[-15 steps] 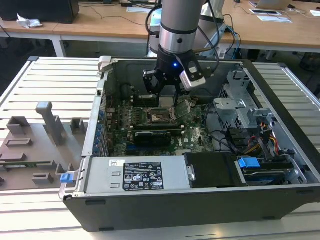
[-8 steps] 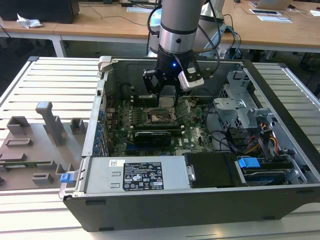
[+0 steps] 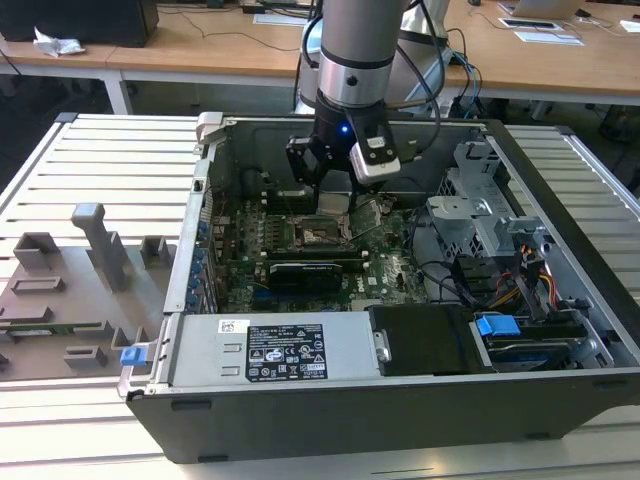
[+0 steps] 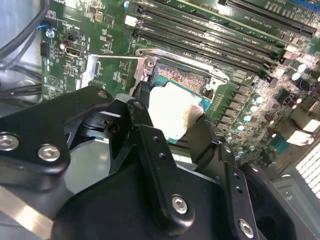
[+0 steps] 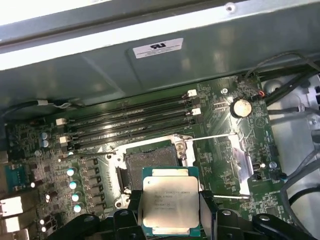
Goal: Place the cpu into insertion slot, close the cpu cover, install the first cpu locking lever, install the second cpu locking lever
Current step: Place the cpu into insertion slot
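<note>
wooden desks line the back of the room; nearer, a pale slatted desk (image 3: pixel 100 150) carries an open computer case (image 3: pixel 350 410) with its side panel off. a grey arm (image 3: pixel 355 40) reaches down into the case, and its black pincer (image 3: pixel 335 185) hangs low over the green motherboard (image 3: pixel 390 270). in the first wrist view the two dark fingers (image 5: pixel 207 205) pinch the cpu (image 5: pixel 170 202) by opposite edges, its silvery metal top facing the camera. the chip is held just over the near edge of the insertion slot (image 5: pixel 145 165), and much of the dark socket frame is uncovered beyond it. in the second wrist view part of the slot's brownish-gold pin field is exposed past the chip. the cpu cover (image 5: pixel 242 165) lies swung open just beside the slot, a thin wire lever (image 5: pixel 215 136) along its edge. long black memory slots (image 5: pixel 130 120) run behind the socket.
</note>
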`<state>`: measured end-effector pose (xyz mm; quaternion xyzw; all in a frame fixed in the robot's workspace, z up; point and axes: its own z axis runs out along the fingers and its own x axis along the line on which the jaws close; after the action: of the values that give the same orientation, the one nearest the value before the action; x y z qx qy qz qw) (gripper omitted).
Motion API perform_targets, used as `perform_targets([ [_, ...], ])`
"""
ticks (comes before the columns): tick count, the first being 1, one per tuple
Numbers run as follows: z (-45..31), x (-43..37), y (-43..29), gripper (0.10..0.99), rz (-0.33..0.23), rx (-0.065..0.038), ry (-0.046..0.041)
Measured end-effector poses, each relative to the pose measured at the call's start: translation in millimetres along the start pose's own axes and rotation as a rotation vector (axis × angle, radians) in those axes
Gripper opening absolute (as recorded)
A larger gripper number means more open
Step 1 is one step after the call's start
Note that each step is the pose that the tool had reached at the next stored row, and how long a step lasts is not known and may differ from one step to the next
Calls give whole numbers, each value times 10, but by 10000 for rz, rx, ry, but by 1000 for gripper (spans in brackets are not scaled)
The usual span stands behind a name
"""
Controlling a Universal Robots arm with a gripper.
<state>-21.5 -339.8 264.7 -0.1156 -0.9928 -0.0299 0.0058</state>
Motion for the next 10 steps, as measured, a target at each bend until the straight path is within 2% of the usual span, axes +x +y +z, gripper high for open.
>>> perform_targets([
  [7, 2, 0, 0, 541, 803, -9, -48],
  [10, 3, 0, 0, 541, 1313, -13, -79],
])
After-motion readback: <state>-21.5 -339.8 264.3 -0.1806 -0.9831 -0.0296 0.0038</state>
